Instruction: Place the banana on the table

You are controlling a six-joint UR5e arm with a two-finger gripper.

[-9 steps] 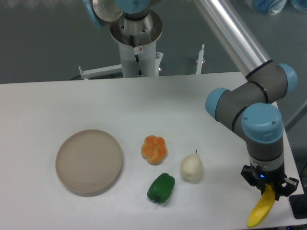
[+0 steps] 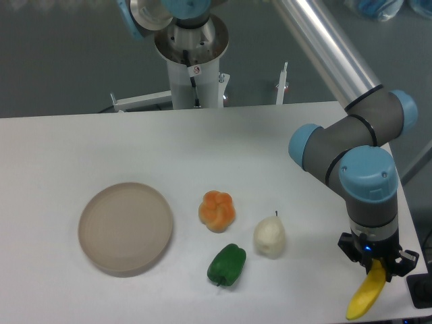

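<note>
The bright-yellow banana hangs tilted at the front right corner of the white table, its lower tip near the table's front edge. My gripper points down at a slant and is shut on the banana's upper end. Whether the lower tip touches the tabletop cannot be told.
A whitish pear, a green pepper and an orange pumpkin-like toy lie left of the gripper. A round beige plate sits at the front left. The arm's base post stands behind the table.
The gripper and banana have hardly moved; otherwise nothing moved.
</note>
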